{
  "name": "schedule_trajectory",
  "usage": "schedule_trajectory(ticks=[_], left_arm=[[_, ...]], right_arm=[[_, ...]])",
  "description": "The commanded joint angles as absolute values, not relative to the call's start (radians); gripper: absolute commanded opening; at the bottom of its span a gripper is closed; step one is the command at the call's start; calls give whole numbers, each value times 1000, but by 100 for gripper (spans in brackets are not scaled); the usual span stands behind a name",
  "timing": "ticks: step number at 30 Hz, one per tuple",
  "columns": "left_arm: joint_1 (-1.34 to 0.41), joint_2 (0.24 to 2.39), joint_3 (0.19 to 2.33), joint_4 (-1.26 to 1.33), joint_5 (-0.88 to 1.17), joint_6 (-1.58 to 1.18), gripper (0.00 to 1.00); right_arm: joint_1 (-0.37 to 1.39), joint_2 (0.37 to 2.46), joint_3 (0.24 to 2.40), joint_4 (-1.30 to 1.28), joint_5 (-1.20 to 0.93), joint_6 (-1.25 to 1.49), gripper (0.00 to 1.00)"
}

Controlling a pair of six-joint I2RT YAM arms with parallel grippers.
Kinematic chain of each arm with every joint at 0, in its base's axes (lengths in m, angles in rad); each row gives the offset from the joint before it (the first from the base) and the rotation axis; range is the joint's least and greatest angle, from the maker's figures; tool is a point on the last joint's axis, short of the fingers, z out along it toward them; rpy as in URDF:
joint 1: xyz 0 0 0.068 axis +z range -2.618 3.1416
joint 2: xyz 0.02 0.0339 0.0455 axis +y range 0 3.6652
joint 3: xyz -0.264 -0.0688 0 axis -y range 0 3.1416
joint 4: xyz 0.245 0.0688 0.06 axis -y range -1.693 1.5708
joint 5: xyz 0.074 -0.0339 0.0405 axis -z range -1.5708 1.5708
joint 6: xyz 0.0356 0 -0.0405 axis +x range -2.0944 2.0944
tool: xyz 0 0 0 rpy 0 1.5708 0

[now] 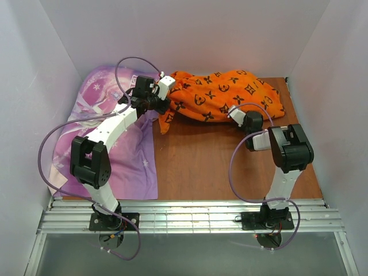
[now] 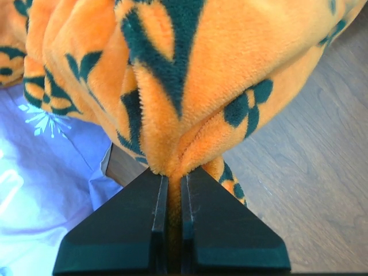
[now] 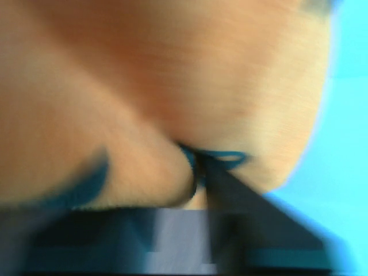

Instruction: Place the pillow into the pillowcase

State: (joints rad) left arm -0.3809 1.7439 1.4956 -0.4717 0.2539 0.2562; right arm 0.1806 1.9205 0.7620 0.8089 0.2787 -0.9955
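The orange pillowcase (image 1: 224, 95) with black motifs lies bulging along the back of the wooden table (image 1: 213, 167). No cream-white pillow shows; I cannot tell if it is inside. My left gripper (image 1: 171, 94) is at the case's left end. In the left wrist view it (image 2: 172, 175) is shut on a gathered fold of the pillowcase (image 2: 190, 86). My right gripper (image 1: 236, 113) is at the case's front edge on the right. The right wrist view is blurred; there the gripper (image 3: 192, 178) has orange pillowcase fabric (image 3: 144, 98) bunched between its fingers and over the left one.
A purple princess-print fabric (image 1: 121, 161) covers the table's left part under my left arm, and shows in the left wrist view (image 2: 46, 190). White walls close in the left, back and right. A metal rail (image 1: 190, 218) runs along the near edge.
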Motion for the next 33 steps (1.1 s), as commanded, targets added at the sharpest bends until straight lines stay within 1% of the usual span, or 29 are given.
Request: schedule_trajectory(ticks=[1, 3, 4, 6, 7, 9, 10, 11, 13, 17, 18, 21, 24, 26, 27, 28, 30, 31, 32, 33], left_arm=[[-331, 1694, 1569, -468, 288, 229, 0], [-319, 1692, 1585, -468, 293, 230, 0], [-318, 1687, 1597, -465, 291, 226, 0], [-314, 1675, 1603, -448, 293, 218, 0], [-314, 1663, 1605, -440, 296, 212, 0], [-314, 1594, 1562, -370, 304, 196, 0], [-314, 1562, 1528, -333, 308, 175, 0], [-314, 1484, 1464, -262, 310, 166, 0], [-314, 1413, 1415, -221, 330, 158, 0], [-316, 1241, 1368, -228, 345, 184, 0], [-316, 1167, 1355, -241, 360, 195, 0], [-318, 1056, 1344, -308, 417, 241, 0], [-318, 1029, 1341, -371, 423, 274, 0], [-318, 1052, 1309, -380, 425, 282, 0], [-318, 1078, 1299, -376, 429, 282, 0], [-318, 1104, 1278, -370, 440, 273, 0], [-316, 1218, 1270, -336, 471, 267, 0], [-318, 1260, 1269, -307, 472, 238, 0], [-318, 1373, 1287, -263, 476, 226, 0], [-316, 1432, 1308, -232, 474, 216, 0]], right_arm=[[120, 1817, 845, 835, 312, -961, 1], [95, 1728, 871, 744, 226, -921, 1], [74, 1627, 885, 633, 189, -878, 1], [54, 1519, 928, 525, 114, -839, 1], [39, 1420, 943, 479, 42, -830, 1], [34, 1329, 963, 364, -36, -810, 1], [32, 1242, 966, 323, -55, -807, 1], [32, 1198, 965, 267, -72, -801, 1], [32, 1076, 959, 217, -103, -795, 1], [32, 907, 992, 105, -97, -792, 1], [31, 879, 1000, 68, -84, -804, 1], [28, 780, 1023, 32, -57, -863, 1], [29, 762, 1014, 14, -17, -888, 1], [28, 799, 1005, 23, -5, -891, 1], [25, 822, 1005, 26, 35, -884, 1], [23, 877, 1008, 28, 38, -881, 1], [14, 937, 1000, 70, 22, -876, 1], [11, 1012, 1000, 90, 15, -887, 1], [9, 1059, 1006, 127, 9, -902, 1], [9, 1113, 1047, 139, 8, -922, 1]])
